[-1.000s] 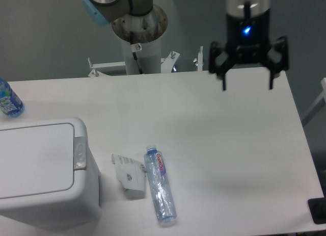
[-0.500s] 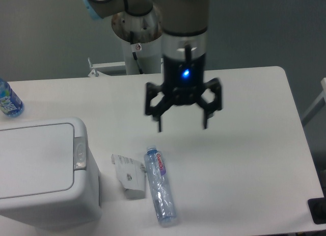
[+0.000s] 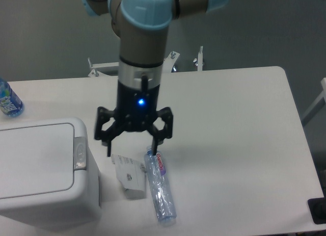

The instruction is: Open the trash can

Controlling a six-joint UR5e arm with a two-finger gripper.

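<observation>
The trash can (image 3: 43, 169) is a big white boxy bin at the lower left, its flat lid down and a small grey push-button (image 3: 80, 153) on its right rim. My gripper (image 3: 131, 152) hangs open just right of the bin, above the table, with nothing between its fingers. Its fingertip nearer the bin is close to the button's right side but apart from it. The other fingertip is over the top of a lying bottle.
A clear plastic bottle (image 3: 160, 187) lies on the table beside a small white carton (image 3: 129, 176), both under the gripper. A blue-labelled bottle (image 3: 8, 101) stands at the far left edge. The arm's base sits behind the table.
The gripper has swept from the far right of the table leftward and down toward the bin, staying open. The bin, bottle and carton have not moved.
</observation>
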